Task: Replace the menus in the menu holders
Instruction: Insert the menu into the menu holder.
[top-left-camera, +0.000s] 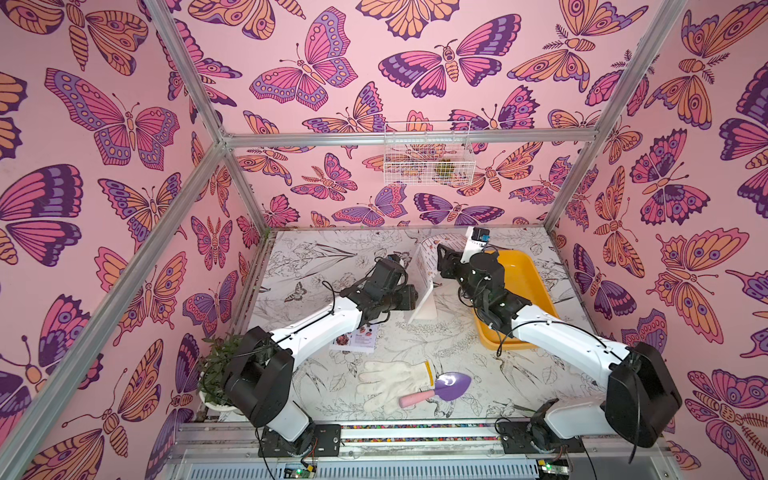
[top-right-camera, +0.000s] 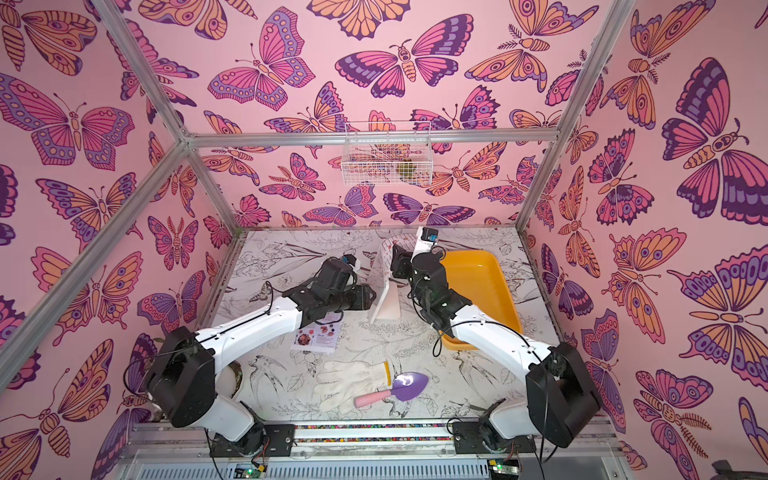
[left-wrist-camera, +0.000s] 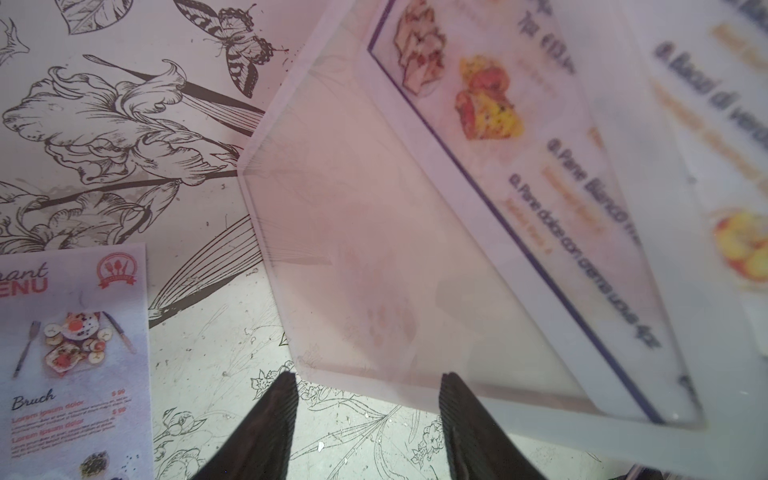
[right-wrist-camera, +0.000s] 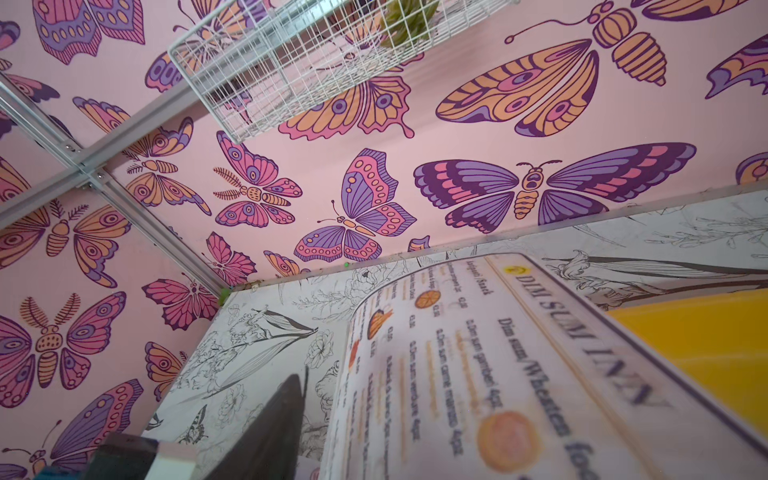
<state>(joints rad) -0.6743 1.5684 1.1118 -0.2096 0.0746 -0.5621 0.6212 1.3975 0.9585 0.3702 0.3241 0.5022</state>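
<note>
We see white-framed menu holder (top-left-camera: 422, 305) upright mid-frame, Dim Sum Inn menu (top-left-camera: 426, 259) curling, partly inside; red-headed menu (top-left-camera: 356, 338) flat, lower left.

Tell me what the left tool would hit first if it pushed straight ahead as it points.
Probably the white-framed clear menu holder: it stands just ahead of the open left tool, though the gap between them is hard to judge.

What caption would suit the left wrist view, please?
Left fingers parted before the clear menu holder; restaurant menu flat alongside.
</note>
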